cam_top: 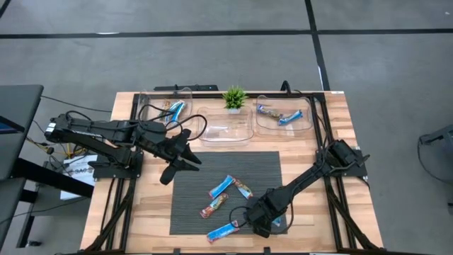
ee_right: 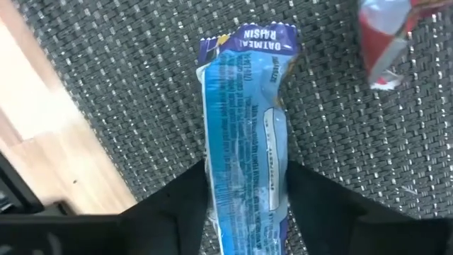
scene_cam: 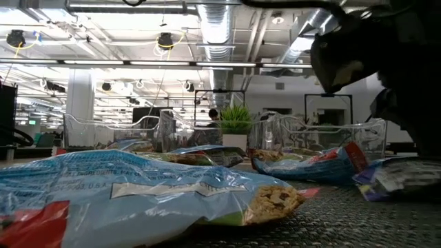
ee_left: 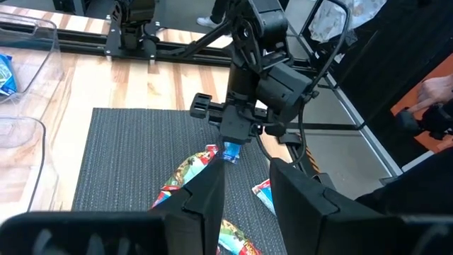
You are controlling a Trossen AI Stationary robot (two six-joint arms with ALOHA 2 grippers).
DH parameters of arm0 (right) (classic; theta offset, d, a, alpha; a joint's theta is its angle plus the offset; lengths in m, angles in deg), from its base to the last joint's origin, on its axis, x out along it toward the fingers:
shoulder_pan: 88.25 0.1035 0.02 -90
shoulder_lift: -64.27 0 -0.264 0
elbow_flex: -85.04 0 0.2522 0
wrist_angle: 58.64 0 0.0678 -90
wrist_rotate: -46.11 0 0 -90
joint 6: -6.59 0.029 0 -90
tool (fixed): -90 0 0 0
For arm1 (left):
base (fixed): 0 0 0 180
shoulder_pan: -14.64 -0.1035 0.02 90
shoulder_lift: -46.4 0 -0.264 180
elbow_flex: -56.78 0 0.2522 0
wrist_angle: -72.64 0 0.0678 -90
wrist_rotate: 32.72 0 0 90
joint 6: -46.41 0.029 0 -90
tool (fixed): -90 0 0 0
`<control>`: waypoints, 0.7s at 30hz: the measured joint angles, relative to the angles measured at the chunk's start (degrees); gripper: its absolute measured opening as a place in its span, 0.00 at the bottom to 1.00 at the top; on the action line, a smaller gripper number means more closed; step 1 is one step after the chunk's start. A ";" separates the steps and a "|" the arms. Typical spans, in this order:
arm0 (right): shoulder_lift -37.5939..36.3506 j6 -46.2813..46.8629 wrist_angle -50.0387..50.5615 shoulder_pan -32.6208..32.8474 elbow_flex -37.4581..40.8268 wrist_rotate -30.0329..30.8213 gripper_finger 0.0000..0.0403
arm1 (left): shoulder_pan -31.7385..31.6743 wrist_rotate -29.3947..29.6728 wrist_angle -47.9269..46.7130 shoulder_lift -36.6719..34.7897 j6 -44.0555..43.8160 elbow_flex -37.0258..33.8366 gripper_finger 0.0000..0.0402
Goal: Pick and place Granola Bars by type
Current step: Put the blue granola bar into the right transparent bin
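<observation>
Several granola bars lie flat on the dark woven mat (cam_top: 191, 212): a blue one (cam_top: 221, 187), a multicoloured one (cam_top: 243, 190), a red-brown one (cam_top: 213, 205) and a blue one (cam_top: 221, 231). Another blue bar (ee_right: 244, 134) lies at the mat's near right. My right gripper (ee_right: 245, 177) points down over it, open, one finger on each long side of the bar's end nearest the wrist camera. My left gripper (cam_top: 185, 157) hovers open above the mat's far left corner with nothing between its fingers (ee_left: 205, 198).
Three clear bins stand along the far edge: the left bin (cam_top: 152, 106) and the right bin (cam_top: 304, 122) hold bars, while the middle bin (cam_top: 226, 134) shows none. A small green plant (cam_top: 234, 98) stands behind them. A person's hand (ee_left: 432, 99) shows beyond the table.
</observation>
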 joint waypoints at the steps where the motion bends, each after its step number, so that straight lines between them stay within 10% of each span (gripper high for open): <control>1: 0.00 -0.24 0.16 -0.29 0.02 -0.35 0.42 | 0.00 0.02 -0.19 0.00 -0.02 0.00 0.26; 12: -1.94 -1.40 -2.16 -2.02 0.09 -1.26 0.06 | 0.00 0.16 -0.30 0.00 0.00 0.00 0.26; 21: -13.36 1.06 -3.25 -6.65 0.09 9.32 0.13 | 0.00 3.12 -0.10 0.00 0.00 0.00 0.26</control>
